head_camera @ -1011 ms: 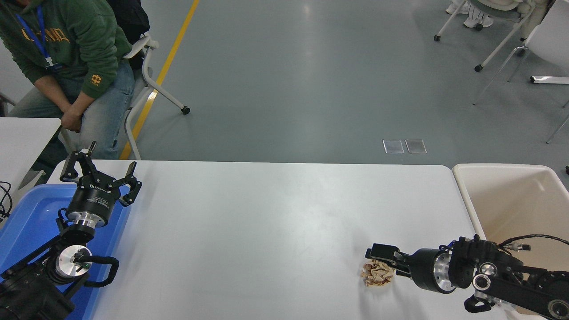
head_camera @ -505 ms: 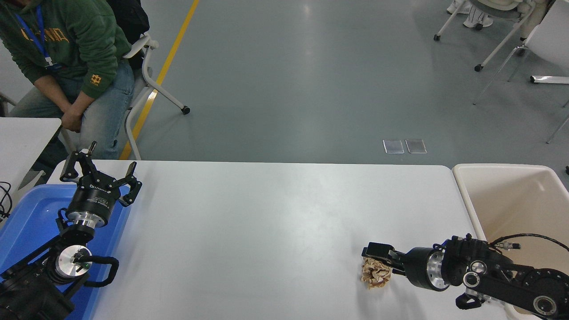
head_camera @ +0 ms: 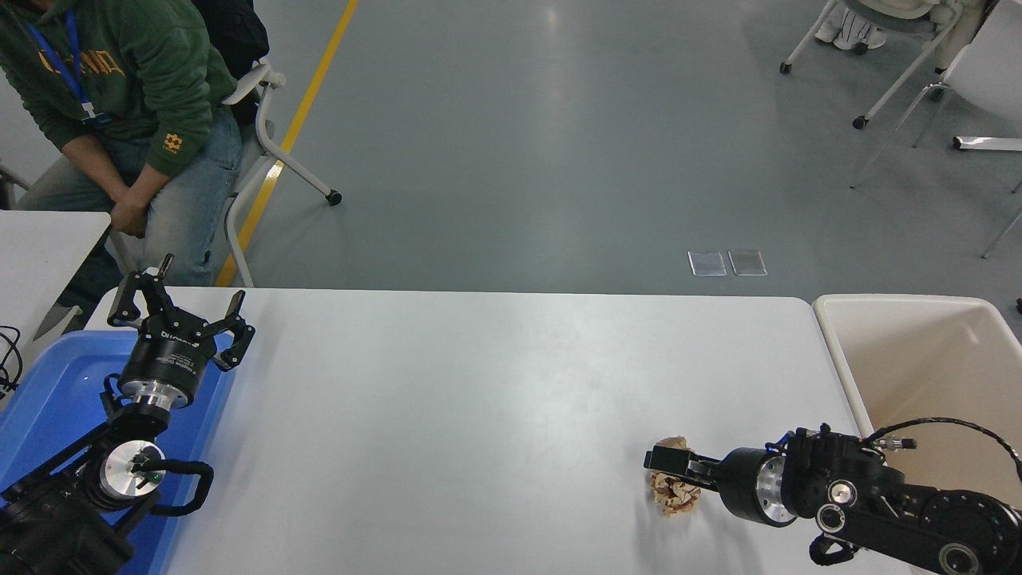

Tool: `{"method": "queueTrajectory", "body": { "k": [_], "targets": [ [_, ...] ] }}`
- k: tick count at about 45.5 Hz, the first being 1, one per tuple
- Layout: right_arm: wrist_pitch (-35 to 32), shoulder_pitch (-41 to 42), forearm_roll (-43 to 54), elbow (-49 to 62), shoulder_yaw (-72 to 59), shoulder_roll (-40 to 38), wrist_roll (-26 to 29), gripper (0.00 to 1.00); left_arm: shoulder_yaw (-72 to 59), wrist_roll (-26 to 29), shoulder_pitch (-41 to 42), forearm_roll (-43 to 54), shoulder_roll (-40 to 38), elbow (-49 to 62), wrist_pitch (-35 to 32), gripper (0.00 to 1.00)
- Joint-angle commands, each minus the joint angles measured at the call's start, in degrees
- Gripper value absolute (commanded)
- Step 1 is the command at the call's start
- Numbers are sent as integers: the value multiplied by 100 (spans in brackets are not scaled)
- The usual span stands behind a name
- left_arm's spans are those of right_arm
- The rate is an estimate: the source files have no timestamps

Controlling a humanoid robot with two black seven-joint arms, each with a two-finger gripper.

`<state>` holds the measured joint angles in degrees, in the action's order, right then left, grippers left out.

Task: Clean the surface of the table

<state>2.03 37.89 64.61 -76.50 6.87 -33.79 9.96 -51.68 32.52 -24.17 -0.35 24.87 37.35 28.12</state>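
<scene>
Right tool (head_camera: 667,471), black, reaches in from the desk's near right corner and sits over one crumpled brown paper ball (head_camera: 673,489); its fingers straddle the ball, but whether they have clenched on it cannot be told. One large white desk (head_camera: 479,399) fills the view, and the ball lies near its front edge toward the right corner, the only litter on it. One cream bin (head_camera: 926,367) stands just past the desk's right edge. One blue tray (head_camera: 48,399) sits at the left edge. One left tool (head_camera: 180,315) is parked over the tray's far end, fingers spread. One person sits beyond the far left corner. Risk, as a judgement: the light, springy ball could slip from a shallow pinch and roll off the front edge.
</scene>
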Motion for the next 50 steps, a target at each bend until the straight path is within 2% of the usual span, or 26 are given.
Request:
{"method": "queueTrajectory", "body": {
  "k": [1, 13, 24, 50],
  "targets": [
    [307, 17, 438, -6, -37, 22, -108, 100, 0, 0, 0, 0, 0, 0, 0, 99],
    [720, -18, 807, -6, -274, 13, -583, 100, 0, 0, 0, 0, 0, 0, 0, 99],
    [1379, -88, 1625, 3, -660, 22, -970, 100, 0, 0, 0, 0, 0, 0, 0, 99],
    [3242, -62, 1985, 645, -1847, 277, -1216, 100, 0, 0, 0, 0, 0, 0, 0, 99]
  ]
}}
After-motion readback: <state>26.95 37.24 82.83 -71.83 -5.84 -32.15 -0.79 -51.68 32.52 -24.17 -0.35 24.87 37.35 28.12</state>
